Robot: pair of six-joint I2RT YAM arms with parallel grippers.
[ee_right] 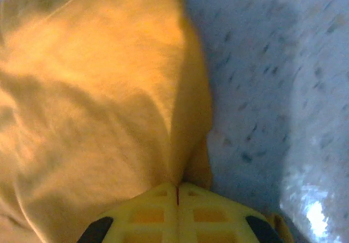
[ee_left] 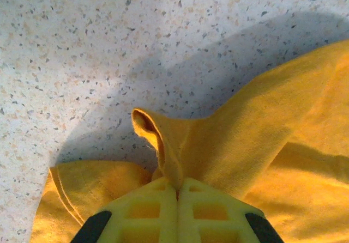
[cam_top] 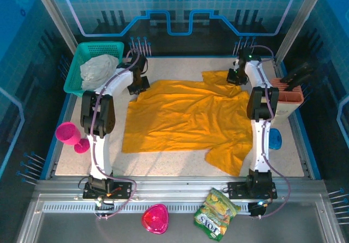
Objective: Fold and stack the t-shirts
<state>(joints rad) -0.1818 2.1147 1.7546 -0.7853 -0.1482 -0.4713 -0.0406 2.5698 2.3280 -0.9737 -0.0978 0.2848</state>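
A mustard-orange t-shirt (cam_top: 185, 117) lies spread across the speckled table, one sleeve at the far right and one at the near right. My left gripper (cam_top: 138, 83) is shut on the shirt's far left corner; in the left wrist view a pinched fold of t-shirt cloth (ee_left: 180, 139) rises from between the closed yellow fingers (ee_left: 147, 210). My right gripper (cam_top: 235, 77) is shut on the far right part of the shirt, by the sleeve; the right wrist view has t-shirt cloth (ee_right: 103, 107) running into its closed fingers (ee_right: 207, 213).
A teal basket (cam_top: 82, 52) with grey cloth (cam_top: 98, 71) stands at the far left. A pink goblet (cam_top: 70, 134) lies at the left edge. A brown rack (cam_top: 289, 93) and a blue object (cam_top: 275, 139) sit at the right. A pink bowl (cam_top: 155, 219) and snack bag (cam_top: 217, 213) lie on the front ledge.
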